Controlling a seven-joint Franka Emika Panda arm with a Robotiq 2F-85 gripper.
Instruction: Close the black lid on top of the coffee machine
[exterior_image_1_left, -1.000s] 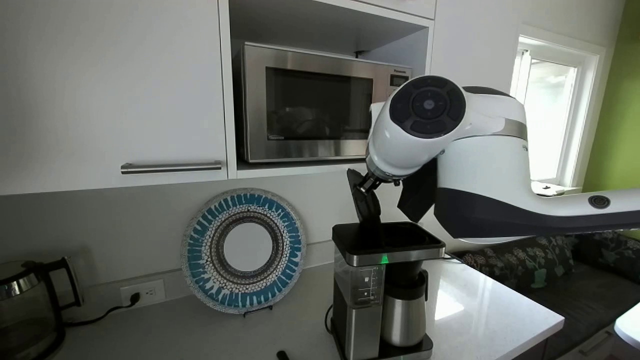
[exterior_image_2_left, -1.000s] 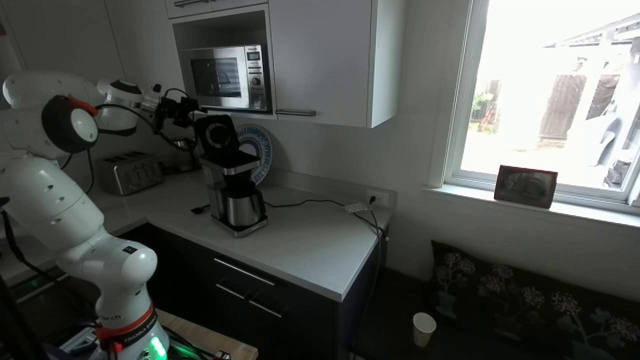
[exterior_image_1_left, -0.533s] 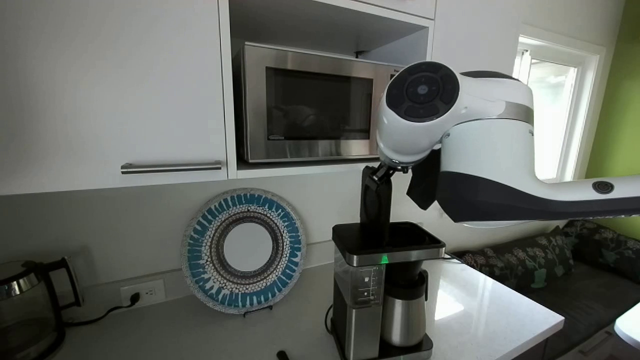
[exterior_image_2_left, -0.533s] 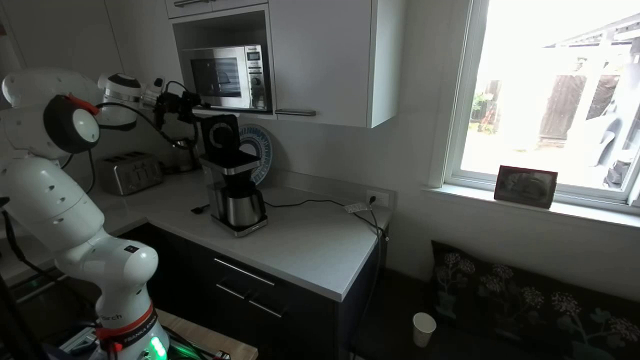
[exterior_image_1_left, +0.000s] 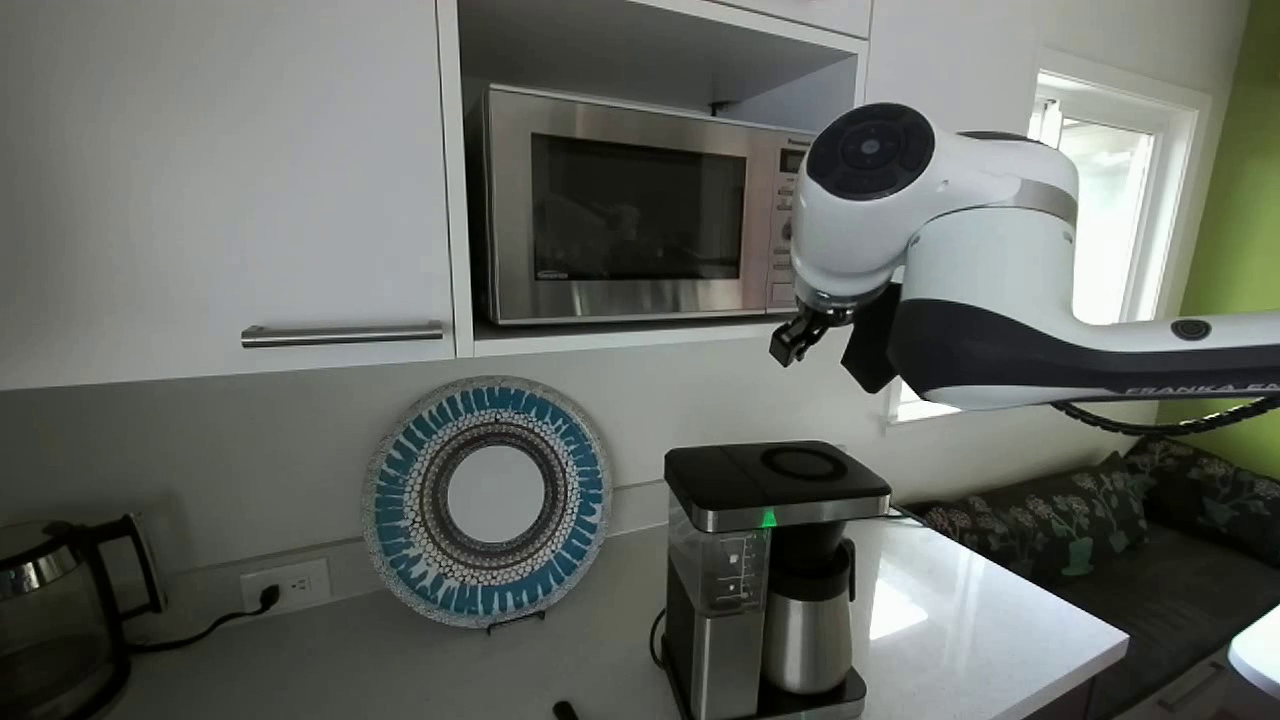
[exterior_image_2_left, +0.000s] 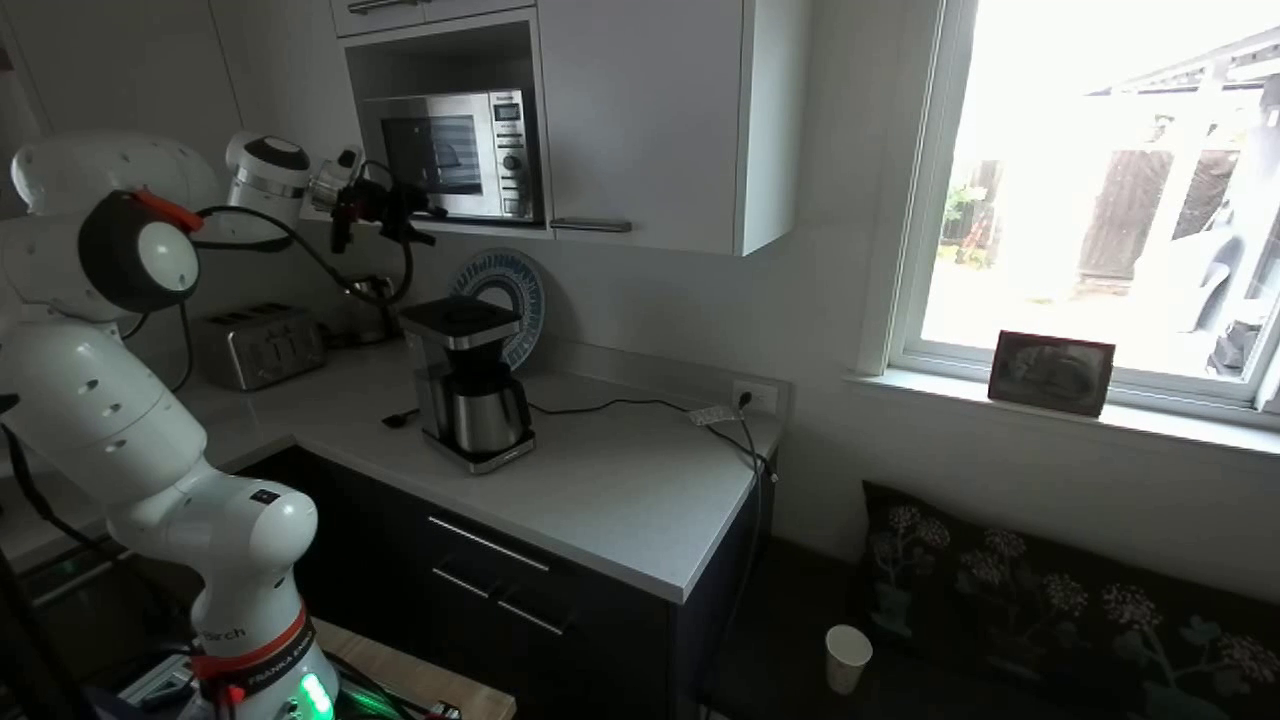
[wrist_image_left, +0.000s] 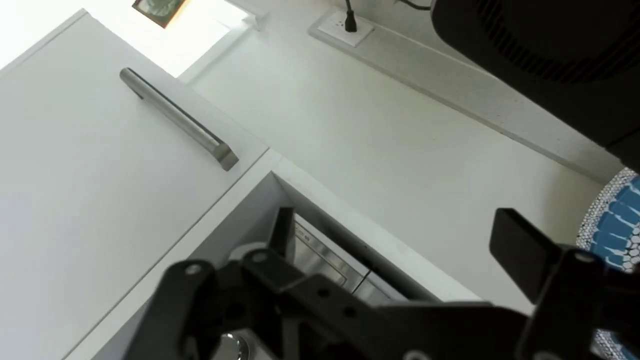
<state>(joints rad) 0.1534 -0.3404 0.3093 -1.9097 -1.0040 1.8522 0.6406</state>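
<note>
The coffee machine (exterior_image_1_left: 727, 655) stands upright on the counter, with its steel carafe (exterior_image_1_left: 808, 640) in place; the machine shows in both exterior views (exterior_image_2_left: 433, 395). The black lid (exterior_image_1_left: 770, 465) lies flat on the machine's top in both exterior views (exterior_image_2_left: 462, 313). In the wrist view, a dark top surface with a ribbed circle, seemingly the lid (wrist_image_left: 565, 45), fills the upper right corner. My gripper (exterior_image_1_left: 792, 345) hangs above the lid, apart from it, below the microwave's level. In the wrist view my gripper (wrist_image_left: 397, 220) has its fingers wide apart, with nothing between them.
The microwave (exterior_image_1_left: 640, 210) sits in a cabinet niche close to the gripper. A cabinet handle (wrist_image_left: 177, 117) shows in the wrist view. A blue patterned plate (exterior_image_1_left: 400, 500) leans on the wall. A kettle (exterior_image_1_left: 60, 610), a toaster (exterior_image_2_left: 262, 345) and a power cord (exterior_image_2_left: 620, 403) are on the counter.
The lid was standing up with the gripper at its upper part; now it lies flat on the machine. The gripper has moved up and away from the machine's top.
</note>
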